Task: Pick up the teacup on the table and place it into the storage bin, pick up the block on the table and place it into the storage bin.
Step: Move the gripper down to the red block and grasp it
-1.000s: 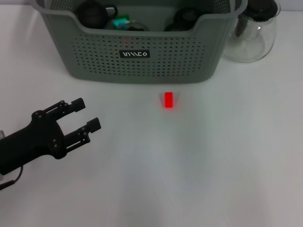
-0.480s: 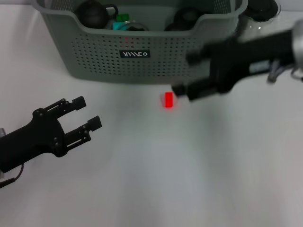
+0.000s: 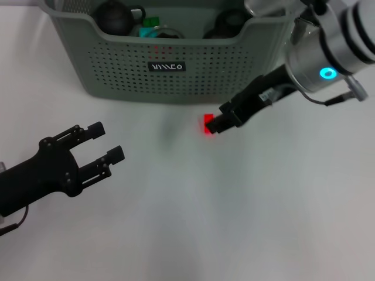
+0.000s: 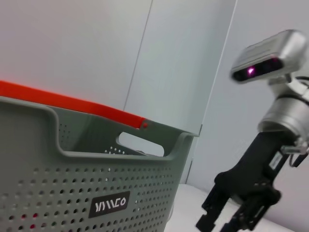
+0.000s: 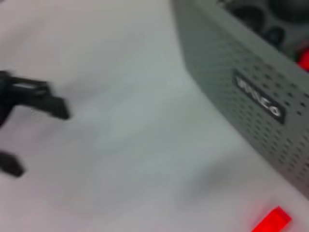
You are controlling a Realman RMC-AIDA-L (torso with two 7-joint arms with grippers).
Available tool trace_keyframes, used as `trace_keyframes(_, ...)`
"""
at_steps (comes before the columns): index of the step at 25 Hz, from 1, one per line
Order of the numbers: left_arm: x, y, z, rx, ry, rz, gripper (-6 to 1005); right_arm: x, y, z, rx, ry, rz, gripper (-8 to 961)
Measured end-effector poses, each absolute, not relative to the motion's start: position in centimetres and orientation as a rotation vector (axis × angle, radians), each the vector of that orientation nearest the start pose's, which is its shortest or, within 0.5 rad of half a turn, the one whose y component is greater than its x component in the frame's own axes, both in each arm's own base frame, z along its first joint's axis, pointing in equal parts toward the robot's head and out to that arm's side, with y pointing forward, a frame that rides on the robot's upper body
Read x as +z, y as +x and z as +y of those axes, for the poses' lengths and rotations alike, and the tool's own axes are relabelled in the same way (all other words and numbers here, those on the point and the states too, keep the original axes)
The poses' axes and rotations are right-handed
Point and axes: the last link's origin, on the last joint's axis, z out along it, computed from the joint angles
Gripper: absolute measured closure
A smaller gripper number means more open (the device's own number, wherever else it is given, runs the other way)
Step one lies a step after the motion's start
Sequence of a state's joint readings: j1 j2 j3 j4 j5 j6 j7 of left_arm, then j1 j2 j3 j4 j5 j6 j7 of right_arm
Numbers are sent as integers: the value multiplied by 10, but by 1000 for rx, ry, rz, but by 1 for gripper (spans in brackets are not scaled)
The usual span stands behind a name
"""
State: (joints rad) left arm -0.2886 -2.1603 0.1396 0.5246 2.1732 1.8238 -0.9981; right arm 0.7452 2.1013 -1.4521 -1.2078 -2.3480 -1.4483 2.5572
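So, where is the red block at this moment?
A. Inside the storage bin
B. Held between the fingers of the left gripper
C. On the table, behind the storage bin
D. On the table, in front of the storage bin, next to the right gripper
D. In the head view the red block lies on the white table in front of the storage bin, with the right gripper right beside it; the left gripper is open and far from it.

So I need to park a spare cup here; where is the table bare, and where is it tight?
Bare: the table near the camera, right of the left gripper. Tight: the strip between the storage bin and red block, where the right gripper works.
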Motion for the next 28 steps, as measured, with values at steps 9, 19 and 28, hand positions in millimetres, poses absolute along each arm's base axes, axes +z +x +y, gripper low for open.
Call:
trace_keyframes(9,-5,-325,216,-1025,-2372,-682,287,-78,116,378,-347,-2800,911,427)
trace_keyframes(19,-4,-324,218,-1025,-2374,-677,286,-104,122,373,-401,-2843,473,422)
trace_keyframes(28,-5,-324,218,-1025,-2374,-678,286,-110,132,384,-335,-2751,545,422)
